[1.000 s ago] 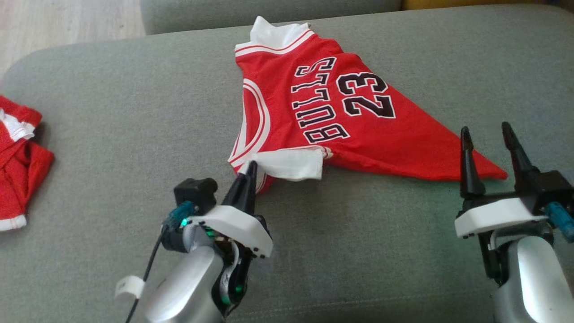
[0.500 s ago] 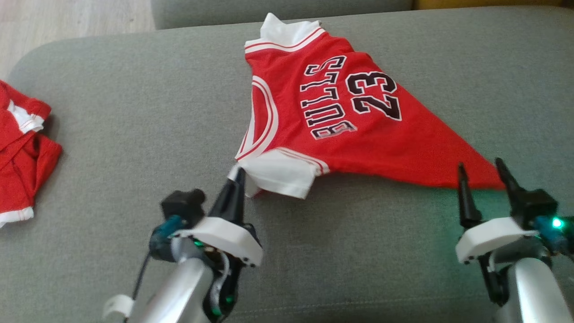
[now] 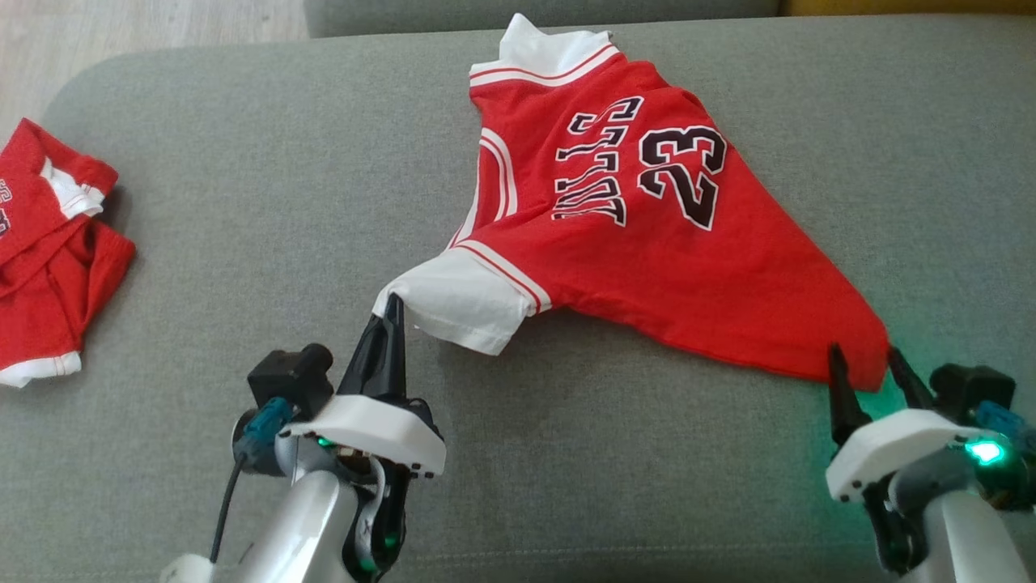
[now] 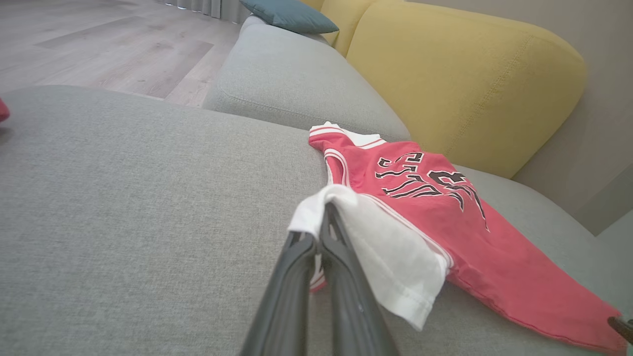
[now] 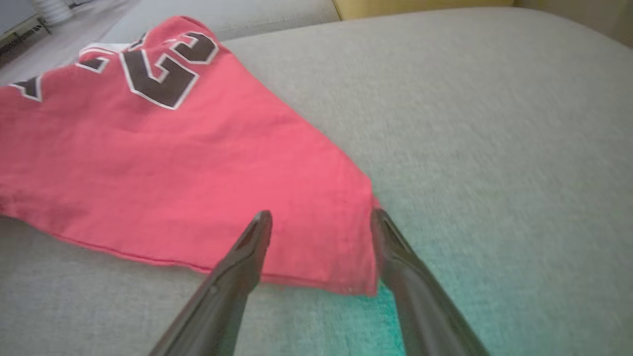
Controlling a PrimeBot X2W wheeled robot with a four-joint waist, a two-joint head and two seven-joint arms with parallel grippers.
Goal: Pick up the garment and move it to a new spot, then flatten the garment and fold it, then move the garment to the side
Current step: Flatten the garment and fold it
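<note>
One hold is made: the left gripper (image 3: 394, 312) is clamped on the white sleeve (image 3: 461, 300) of the red jersey (image 3: 647, 243) lying on the sofa cushion (image 3: 243, 202), while the right gripper (image 3: 863, 356) gapes wide and empty astride its hem corner (image 3: 866, 356), so flattening, folding and side placement appear to remain.

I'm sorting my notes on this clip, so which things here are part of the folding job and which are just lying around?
In the job: red Bulls jersey; left gripper, fingers shut on its white sleeve; right gripper, fingers open at its lower corner.
Lying about: second red garment, off to the left; teal cushion; yellow backrest.
</note>
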